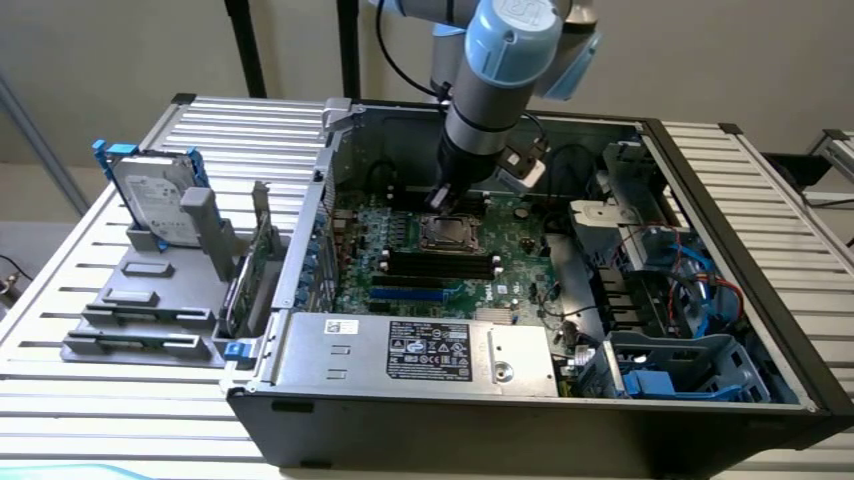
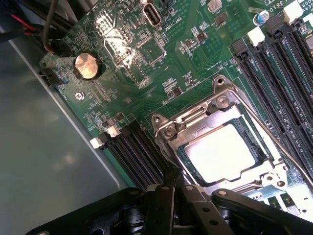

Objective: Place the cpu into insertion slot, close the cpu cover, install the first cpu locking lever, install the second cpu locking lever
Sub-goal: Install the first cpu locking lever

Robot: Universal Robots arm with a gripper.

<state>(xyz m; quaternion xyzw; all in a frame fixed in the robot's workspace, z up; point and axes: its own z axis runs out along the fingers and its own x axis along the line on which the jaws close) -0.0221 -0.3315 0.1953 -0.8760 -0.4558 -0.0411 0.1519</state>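
While looking at the exterior view, can see first a slatted metal table (image 1: 94,400) and on it a black computer case (image 1: 534,430), lying open, with a grey and blue robot arm (image 1: 487,100) reaching down into it from above. Inside the case, can see a grey labelled box (image 1: 427,350) at the near edge and a green motherboard (image 1: 514,275) behind that. On the board, has long black memory slots (image 1: 434,262) and, beside them in the middle, the insertion slot (image 1: 447,233), square with a metal rim. Already contains the cpu (image 2: 220,152), pale and shiny, lying flat. Is framed by the cpu cover (image 2: 195,117), lying down over the edges of the chip. Can see the gripper (image 2: 175,187) just beside the edge of the slot, with its black fingers (image 2: 159,210) pressed together: closed, with nothing visible between them. Cannot tell if touches the metal rim. Further on the board, can see a small round coin battery (image 2: 86,65), well apart from the slot.
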